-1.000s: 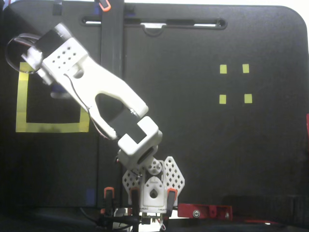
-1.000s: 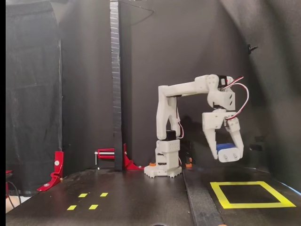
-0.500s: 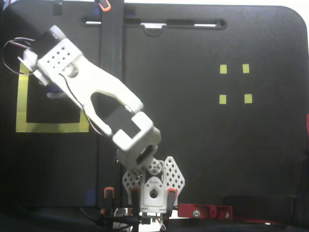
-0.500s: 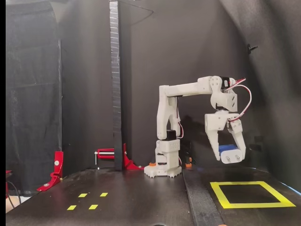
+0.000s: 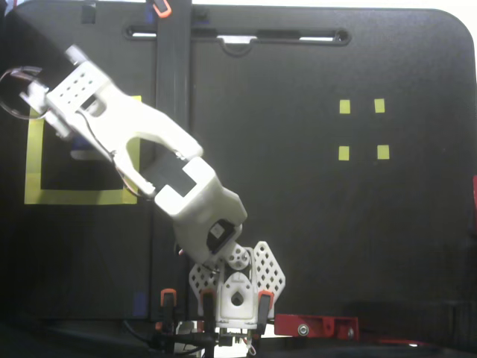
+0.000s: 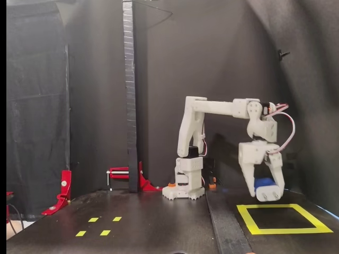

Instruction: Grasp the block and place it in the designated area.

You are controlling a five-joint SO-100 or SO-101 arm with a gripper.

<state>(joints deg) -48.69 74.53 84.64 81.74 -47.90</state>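
The black table (image 5: 313, 246) fills the view from above and has rounded far corners. In the side view, dark cloth walls (image 6: 37, 106) stand behind it. A black vertical post (image 6: 130, 95) rises at the back, and red clamps (image 6: 124, 177) hold the edge.

No legible text

Nothing readable in either fixed view; no letters, digits, brand marks or signs on the white arm (image 6: 212, 108), the black tabletop (image 5: 313, 239), the yellow tape frame (image 6: 283, 218), the four small yellow squares (image 5: 362, 129) or the red clamps (image 6: 63, 190); too coarse and dim for any fine print on the servos.
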